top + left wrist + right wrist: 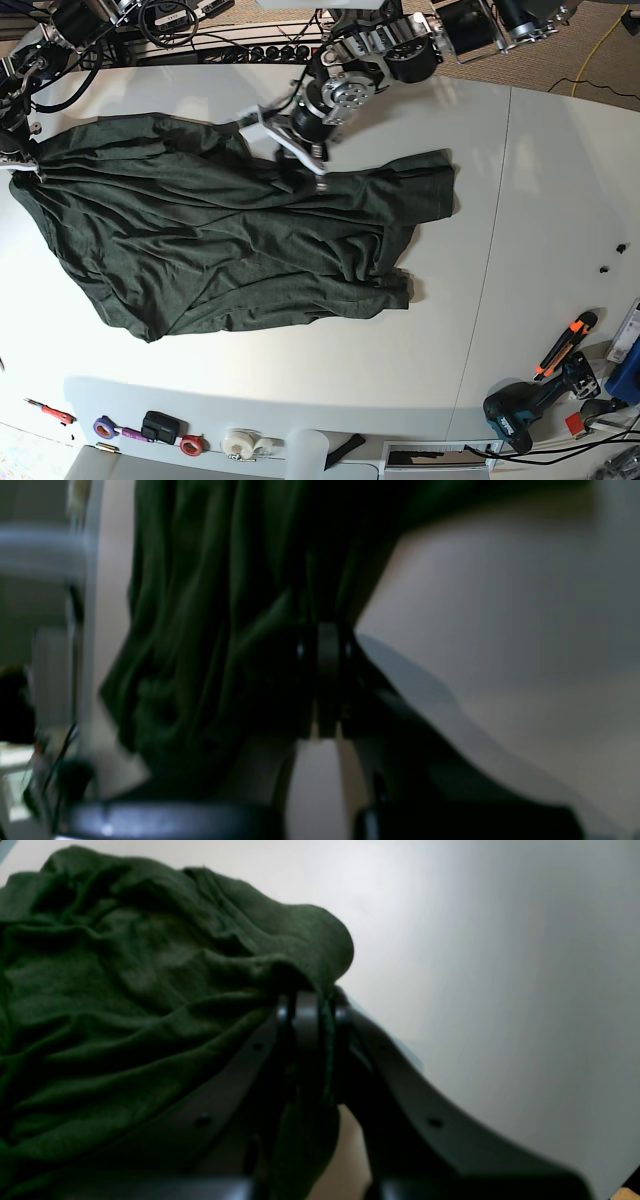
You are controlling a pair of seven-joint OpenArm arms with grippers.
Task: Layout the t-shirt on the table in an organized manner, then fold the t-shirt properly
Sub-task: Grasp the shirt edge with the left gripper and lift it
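i hold the large dark forest-green knit cotton t-shirt [230,250] at two places on its far edge because a crumpled garment only flattens when it is drawn taut between two grips, and i judge this to be the laying-out step, with folding not yet begun. my left pincer [327,645] is clenched on a bunch of the green fabric; in its wrist view the cloth gathers into pleats that run straight down into the closed tips, and the bulk of the shirt hangs away to the side of them, with the very large white smooth table [500,605] bare on the other side. my right pincer [310,1010] is likewise clamped on the fabric, a rounded fold of cloth sitting over the tips and a strip of it pinched between them, trailing below. from the base view, the shirt spreads out wrinkled from both grips toward the near side of the table, lying between my two pincers and mostly in front of them; one sleeve lies beyond my left pincer, away from my right. the cloth between the grips looks slack and rumpled, so i judge it needs drawing apart to smooth out.
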